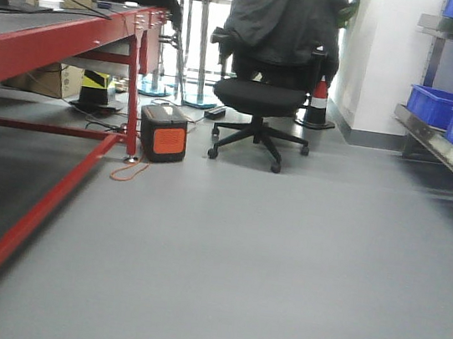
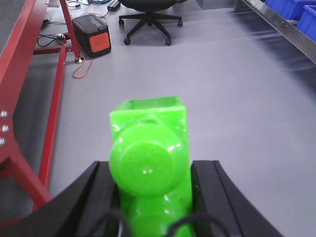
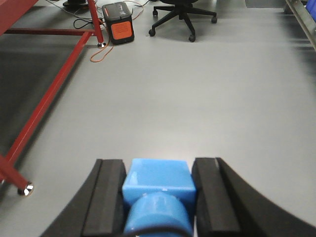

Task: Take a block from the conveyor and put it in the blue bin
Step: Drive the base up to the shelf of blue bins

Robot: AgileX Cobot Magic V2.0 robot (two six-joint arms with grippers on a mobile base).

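My left gripper [image 2: 152, 165] is shut on the bright green block [image 2: 148, 143], held above the grey floor. My right gripper [image 3: 158, 165] is shut on a light blue block [image 3: 158, 180], also above the floor. The conveyor [image 1: 19, 22], a dark belt on a red frame, stands at the left in the front view, and its red frame shows in the left wrist view [image 2: 17, 49]. Blue bins [image 1: 438, 106] sit on a metal shelf at the right, far from both grippers. Neither gripper shows in the front view.
A black office chair [image 1: 258, 98] draped with a jacket stands ahead. A black and orange box [image 1: 162, 133] with an orange cable sits by the conveyor leg. A traffic cone [image 1: 319, 102] stands by the white wall. The metal shelf [image 1: 444, 149] runs along the right.
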